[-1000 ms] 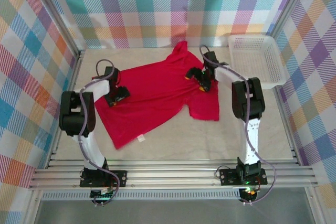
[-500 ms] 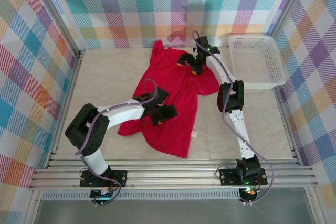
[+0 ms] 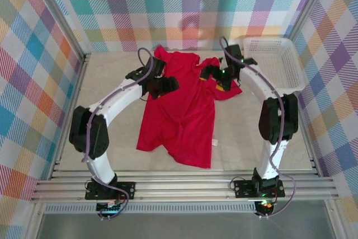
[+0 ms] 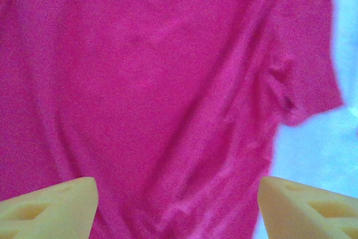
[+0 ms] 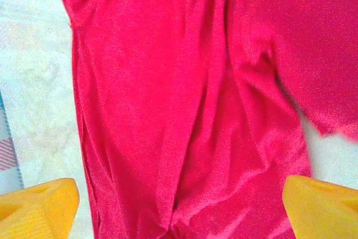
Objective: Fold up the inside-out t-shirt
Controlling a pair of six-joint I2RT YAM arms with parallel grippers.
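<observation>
The bright red t-shirt (image 3: pixel 187 116) lies stretched from the back wall toward the front, its small white tag (image 3: pixel 214 142) at the near right edge. My left gripper (image 3: pixel 164 86) hovers over the shirt's far left part. In the left wrist view its yellow fingers (image 4: pixel 50 208) stand wide apart above smooth red fabric (image 4: pixel 156 82), so the gripper (image 4: pixel 178 188) is open. My right gripper (image 3: pixel 219 78) is over the far right part, beside a sleeve. It (image 5: pixel 180 188) is open too, with creased red cloth (image 5: pixel 168 93) beneath it.
A white mesh basket (image 3: pixel 274 62) stands at the back right, close to my right arm. Bare pale tabletop (image 3: pixel 106 99) stretches to the left of the shirt and along the front. Checked walls close in the back and both sides.
The shirt has swung from lying across the left to lying front-to-back in the middle. My left gripper went from the left toward the back middle; the right shifted slightly rightward.
</observation>
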